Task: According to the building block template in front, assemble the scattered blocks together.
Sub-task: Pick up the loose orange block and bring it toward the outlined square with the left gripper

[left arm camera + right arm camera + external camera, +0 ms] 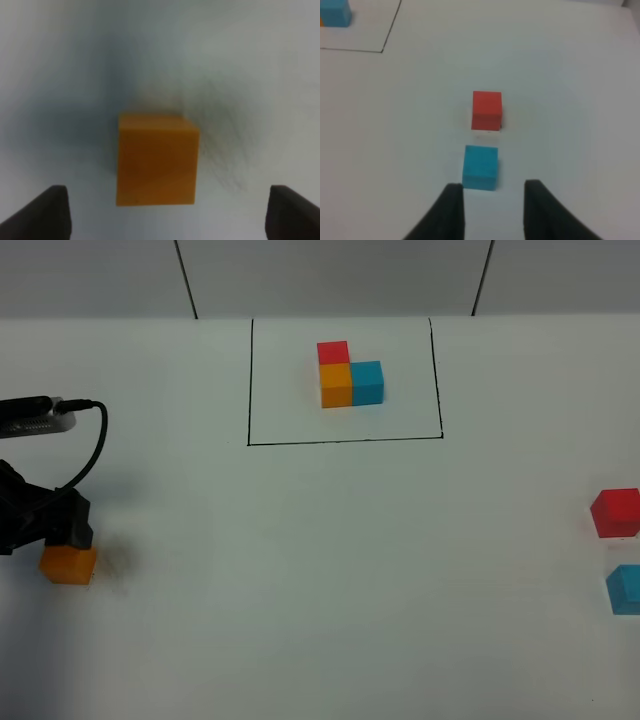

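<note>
The building block template [350, 380] is an L of red, orange and blue cubes inside a black drawn rectangle at the far centre. The scattered orange cube [68, 565] lies at the left edge. My left gripper [66, 538] hovers right over it. In the left wrist view the gripper [167, 222] is open wide, with the orange cube [157, 160] between and just ahead of its fingertips [42, 215]. The scattered red cube [614, 513] and light blue cube [625, 589] lie at the right edge. My right gripper [494, 210] is open and empty just behind the blue cube [480, 167], with the red cube [486, 110] beyond it.
A black cable [90, 445] loops from the left arm over the table. The black frame line [390, 30] and the template's blue cube [335, 12] show far off in the right wrist view. The right gripper is outside the exterior high view.
</note>
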